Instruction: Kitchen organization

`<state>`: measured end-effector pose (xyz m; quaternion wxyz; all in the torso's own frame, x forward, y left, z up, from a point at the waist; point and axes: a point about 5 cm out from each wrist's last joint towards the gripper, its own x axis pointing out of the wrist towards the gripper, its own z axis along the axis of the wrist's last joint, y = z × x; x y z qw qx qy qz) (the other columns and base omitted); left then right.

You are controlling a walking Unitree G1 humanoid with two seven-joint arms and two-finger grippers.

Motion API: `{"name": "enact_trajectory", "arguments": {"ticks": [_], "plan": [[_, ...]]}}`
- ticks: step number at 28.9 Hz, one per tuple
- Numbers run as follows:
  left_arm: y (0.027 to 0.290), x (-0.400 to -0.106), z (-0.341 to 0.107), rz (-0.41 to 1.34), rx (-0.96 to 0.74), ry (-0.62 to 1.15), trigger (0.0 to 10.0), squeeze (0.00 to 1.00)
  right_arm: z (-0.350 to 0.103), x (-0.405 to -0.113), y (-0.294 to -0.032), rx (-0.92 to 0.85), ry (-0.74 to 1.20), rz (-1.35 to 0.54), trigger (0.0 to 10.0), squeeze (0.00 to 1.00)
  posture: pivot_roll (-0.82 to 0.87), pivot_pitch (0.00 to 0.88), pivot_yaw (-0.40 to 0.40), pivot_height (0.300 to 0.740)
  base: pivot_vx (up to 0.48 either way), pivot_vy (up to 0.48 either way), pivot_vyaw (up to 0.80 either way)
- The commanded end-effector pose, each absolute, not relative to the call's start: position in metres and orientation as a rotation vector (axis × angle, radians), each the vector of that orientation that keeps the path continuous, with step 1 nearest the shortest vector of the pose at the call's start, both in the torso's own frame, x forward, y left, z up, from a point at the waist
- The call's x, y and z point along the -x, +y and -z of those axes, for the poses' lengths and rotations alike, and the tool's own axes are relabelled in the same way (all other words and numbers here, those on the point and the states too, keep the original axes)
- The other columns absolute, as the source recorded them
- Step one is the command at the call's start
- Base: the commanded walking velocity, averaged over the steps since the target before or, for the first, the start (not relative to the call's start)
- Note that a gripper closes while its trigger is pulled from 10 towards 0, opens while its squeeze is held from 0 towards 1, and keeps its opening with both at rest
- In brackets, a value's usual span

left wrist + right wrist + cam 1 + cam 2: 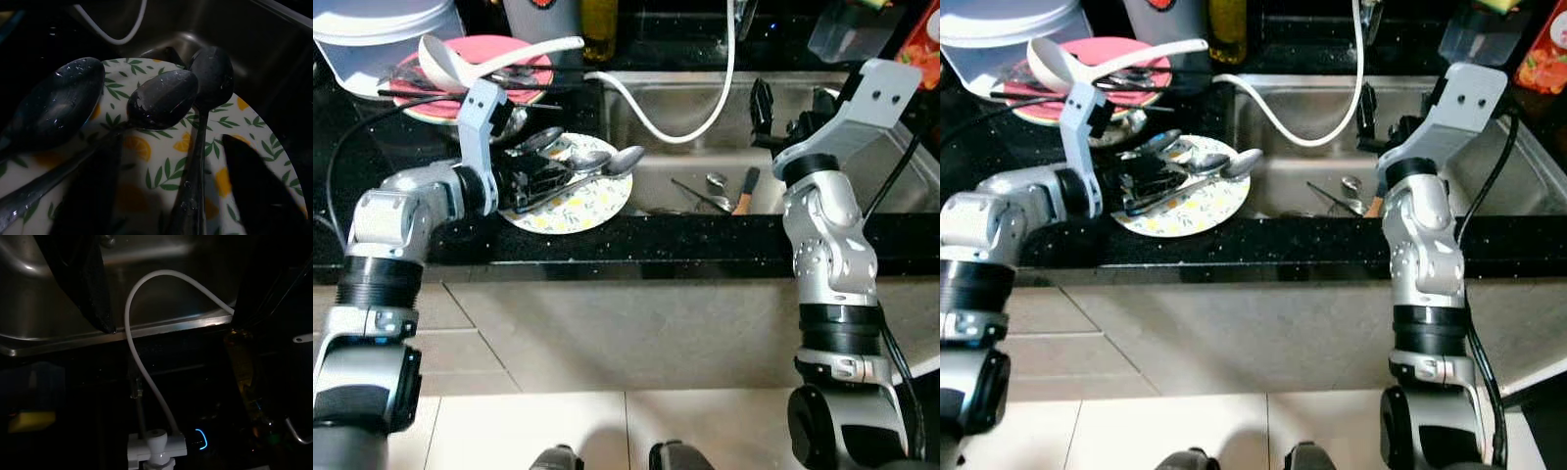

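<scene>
A white plate (pixel 595 208) printed with lemons and leaves lies on the black counter just left of the sink. Three wet metal spoons (pixel 164 98) rest on it, bowls pointing toward the sink. My left gripper (pixel 533 183) hovers low over the plate, open. Its black fingers (pixel 93 196) stand on either side of one spoon's handle (pixel 191 191) without closing on it. My right gripper (pixel 790 110) is raised over the steel sink (pixel 700 98), open and holding nothing.
A few utensils (pixel 710 194) and a wooden-handled knife (pixel 747 189) lie in the sink. A white hose (pixel 707 125) arcs over it. Behind the plate sit a pink plate (pixel 514 51) with a white ladle (pixel 460 63), a white tub (pixel 372 34) and an oil bottle (pixel 599 24).
</scene>
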<state>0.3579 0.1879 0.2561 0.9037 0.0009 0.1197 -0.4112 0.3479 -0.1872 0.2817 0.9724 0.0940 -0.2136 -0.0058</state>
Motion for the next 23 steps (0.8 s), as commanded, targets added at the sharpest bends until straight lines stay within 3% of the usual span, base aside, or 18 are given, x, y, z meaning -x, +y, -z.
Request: {"name": "enact_trajectory", "arguments": {"ticks": [1, 7, 11, 12, 13, 14, 15, 16, 17, 18, 23], "plan": [[0.195, -0.359, -0.258, 0.858, -0.042, 0.272, 10.0, 0.00, -0.282, -0.345, -0.192, -0.190, -0.431, 0.023, 10.0, 0.00, 0.06, 0.106, -0.019, 0.740, 0.000, 0.000, 0.00], [0.185, -0.364, -0.257, 0.956, -0.069, 0.301, 10.0, 0.00, -0.282, -0.344, -0.193, -0.188, -0.433, 0.031, 10.0, 0.00, 0.06, 0.108, -0.014, 0.740, 0.000, 0.000, 0.00], [0.176, -0.364, -0.250, 1.009, -0.125, 0.333, 9.2, 0.00, -0.282, -0.343, -0.194, -0.189, -0.436, 0.037, 10.0, 0.00, 0.05, 0.112, -0.002, 0.740, 0.000, 0.000, 0.00], [0.173, -0.362, -0.247, 1.032, -0.146, 0.348, 5.8, 0.00, -0.282, -0.342, -0.194, -0.189, -0.435, 0.040, 10.0, 0.00, 0.05, 0.115, 0.002, 0.740, 0.000, 0.000, 0.00], [0.171, -0.361, -0.246, 1.048, -0.160, 0.359, 5.8, 0.00, -0.281, -0.342, -0.195, -0.190, -0.435, 0.042, 10.0, 0.00, 0.05, 0.115, 0.002, 0.740, 0.000, 0.000, 0.00], [0.170, -0.360, -0.244, 1.063, -0.172, 0.370, 4.9, 0.00, -0.281, -0.341, -0.195, -0.190, -0.434, 0.045, 10.0, 0.00, 0.05, 0.119, 0.008, 0.740, 0.000, 0.000, 0.00], [0.170, -0.360, -0.244, 1.063, -0.172, 0.370, 4.9, 0.00, -0.281, -0.341, -0.195, -0.190, -0.434, 0.045, 10.0, 0.00, 0.05, 0.119, 0.008, 0.740, 0.000, 0.000, 0.00], [0.169, -0.359, -0.242, 1.071, -0.181, 0.390, 2.0, 0.00, -0.280, -0.341, -0.195, -0.190, -0.434, 0.047, 10.0, 0.00, 0.05, 0.120, 0.010, 0.740, 0.000, 0.000, 0.00], [0.169, -0.359, -0.240, 1.074, -0.186, 0.404, 2.0, 0.00, -0.280, -0.340, -0.195, -0.191, -0.433, 0.049, 10.0, 0.00, 0.05, 0.120, 0.010, 0.740, 0.000, 0.000, 0.00], [0.170, -0.359, -0.238, 1.068, -0.198, 0.425, 0.0, 0.00, -0.279, -0.340, -0.195, -0.192, -0.433, 0.050, 10.0, 0.00, 0.05, 0.120, 0.015, 0.740, 0.000, 0.000, 0.00], [0.180, -0.359, -0.228, 1.032, -0.271, 0.488, 0.0, 0.00, -0.279, -0.339, -0.196, -0.197, -0.434, 0.058, 10.0, 0.00, 0.05, 0.121, 0.023, 0.740, 0.000, 0.000, 0.00]]}}
